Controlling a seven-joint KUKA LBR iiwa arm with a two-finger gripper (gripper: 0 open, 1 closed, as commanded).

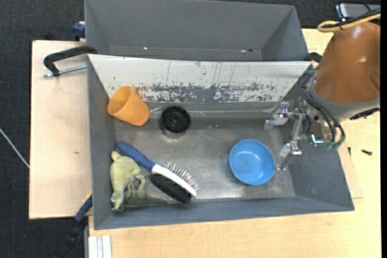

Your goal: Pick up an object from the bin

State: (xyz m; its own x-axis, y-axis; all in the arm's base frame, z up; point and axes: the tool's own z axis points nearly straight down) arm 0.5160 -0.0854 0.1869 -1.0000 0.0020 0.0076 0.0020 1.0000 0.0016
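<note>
My gripper (284, 136) hangs at the bin's right side with its two metal fingers spread apart, one at the upper right and one lower down, and nothing between them. A blue bowl (251, 161) lies on the bin floor just left of the lower fingertip, close to it or touching its rim. A black round cap (175, 119) sits further left near the back wall.
An orange cup (128, 106) lies on its side at the back left. A brush with a blue handle and black head (164, 178) lies at the front left beside a green plush toy (126, 183). The arm's orange cover overhangs the right rim.
</note>
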